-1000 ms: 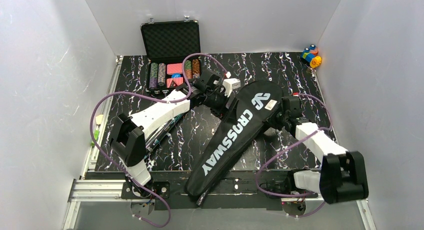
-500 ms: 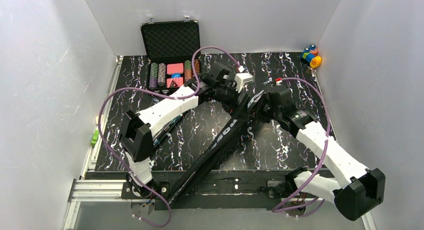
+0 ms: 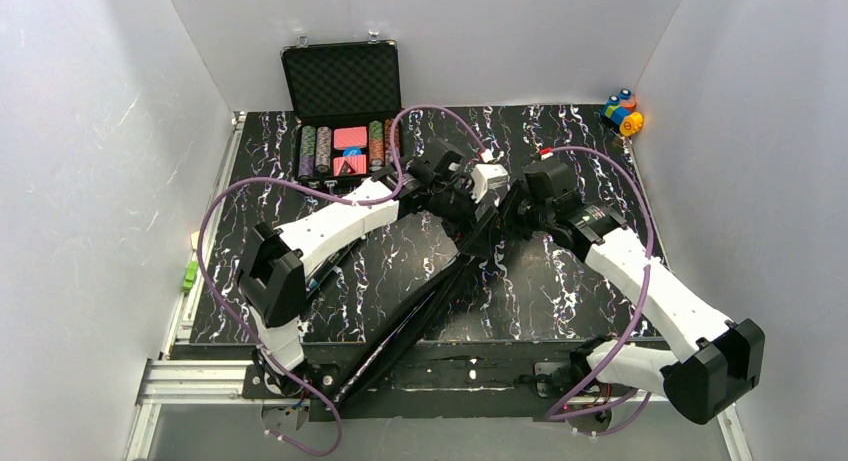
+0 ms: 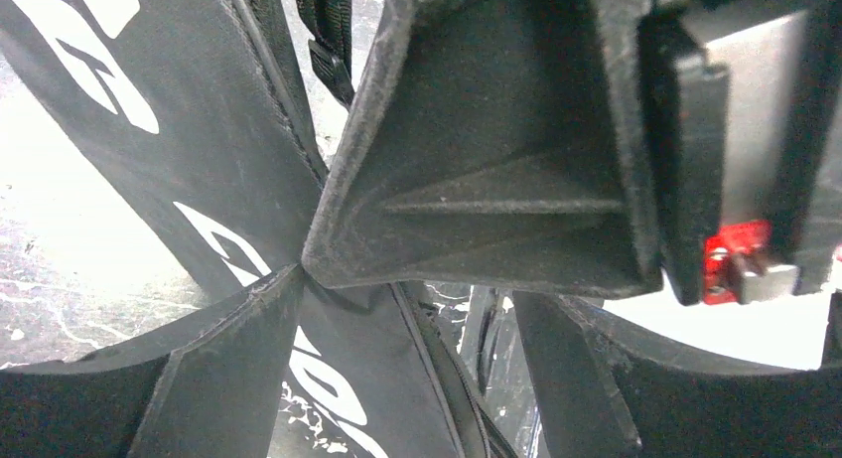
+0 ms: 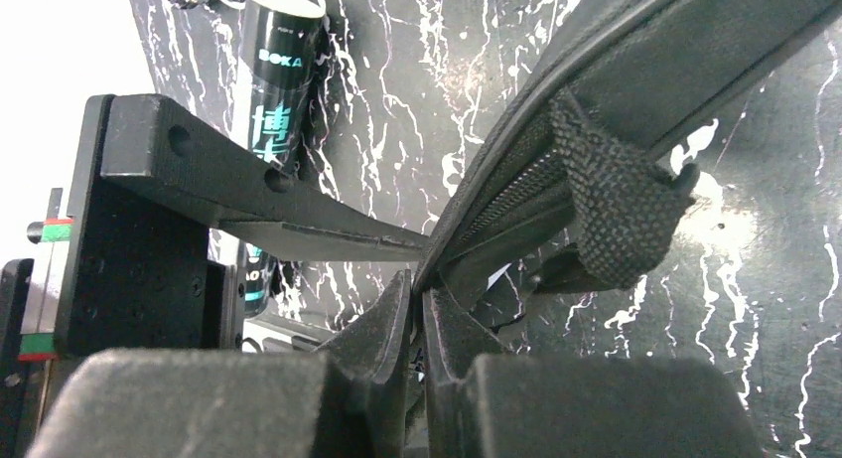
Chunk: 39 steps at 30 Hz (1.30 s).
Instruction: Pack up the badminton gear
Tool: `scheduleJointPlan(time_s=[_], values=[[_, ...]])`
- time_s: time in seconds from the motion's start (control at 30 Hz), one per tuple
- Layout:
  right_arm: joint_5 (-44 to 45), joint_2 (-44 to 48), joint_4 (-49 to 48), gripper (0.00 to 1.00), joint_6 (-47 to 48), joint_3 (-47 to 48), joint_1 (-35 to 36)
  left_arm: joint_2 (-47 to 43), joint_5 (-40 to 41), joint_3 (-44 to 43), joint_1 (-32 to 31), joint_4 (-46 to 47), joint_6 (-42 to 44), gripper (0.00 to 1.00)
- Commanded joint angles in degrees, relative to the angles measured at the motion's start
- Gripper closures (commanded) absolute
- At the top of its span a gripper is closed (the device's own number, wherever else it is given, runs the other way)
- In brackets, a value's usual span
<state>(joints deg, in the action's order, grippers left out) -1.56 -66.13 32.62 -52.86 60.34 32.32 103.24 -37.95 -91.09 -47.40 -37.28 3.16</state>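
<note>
The black CROSSWAY bag [image 3: 420, 303] stands on its edge, running from mid-table to the near edge. My right gripper [image 3: 510, 217] is shut on the bag's zip seam [image 5: 467, 225] at its wide far end. My left gripper [image 3: 480, 211] meets it there, open. In the left wrist view the lettered bag [image 4: 328, 379] lies between the spread fingers of the left gripper [image 4: 417, 379], with the right gripper's finger [image 4: 477, 180] just above. The black tube with teal print [image 5: 278, 80] lies on the table beyond, partly behind the left gripper's finger [image 5: 248, 205].
An open black case of poker chips [image 3: 340, 81] stands at the far left. Colourful toy blocks [image 3: 622, 112] sit in the far right corner. A webbing loop [image 5: 616, 210] hangs from the bag's seam. White walls close in three sides.
The bag lay flat with its lettering up; now it is raised on edge. The right arm swung left and farther out with the seam, and the left gripper shifted right to meet it.
</note>
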Motion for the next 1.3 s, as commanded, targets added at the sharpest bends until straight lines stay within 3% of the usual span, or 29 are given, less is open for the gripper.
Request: scheduleJointPlan(time_s=[0.0,0.17,0.2,0.33,0.57,0.83,1.13,1.27], values=[[-5.85,0.82,-4.56,0.87,-2.68,4.00,2.02,-4.31,1.62,0.98,-0.24,2.19,0.73,0.26],[-7.28,1.54,-6.72,0.84,-4.85,2.29,2.59,-4.46,1.99,0.41,-0.11,3.52,-2.03,0.45],[-7.67,2.17,-8.16,0.82,-5.64,1.32,2.58,-4.51,1.86,0.50,-0.15,3.53,-2.42,0.51],[-9.01,4.97,-14.56,0.75,-9.96,-2.85,2.49,-5.20,1.27,1.63,-0.15,4.17,-4.83,0.55],[-7.33,7.00,-14.25,0.60,-11.06,-4.03,2.12,-5.74,-1.37,2.76,1.38,5.23,-10.07,0.83],[-2.77,17.57,-17.74,0.51,-9.27,-9.92,1.34,-6.03,-3.86,3.07,2.75,6.61,-14.83,0.81],[-1.38,15.08,-11.72,0.50,-7.01,-8.87,1.42,-6.11,-4.04,2.03,2.92,6.51,-15.79,0.80],[-1.45,16.58,-11.72,0.52,-6.22,-9.48,1.43,-5.86,-3.53,2.09,2.92,6.42,-15.05,0.91]])
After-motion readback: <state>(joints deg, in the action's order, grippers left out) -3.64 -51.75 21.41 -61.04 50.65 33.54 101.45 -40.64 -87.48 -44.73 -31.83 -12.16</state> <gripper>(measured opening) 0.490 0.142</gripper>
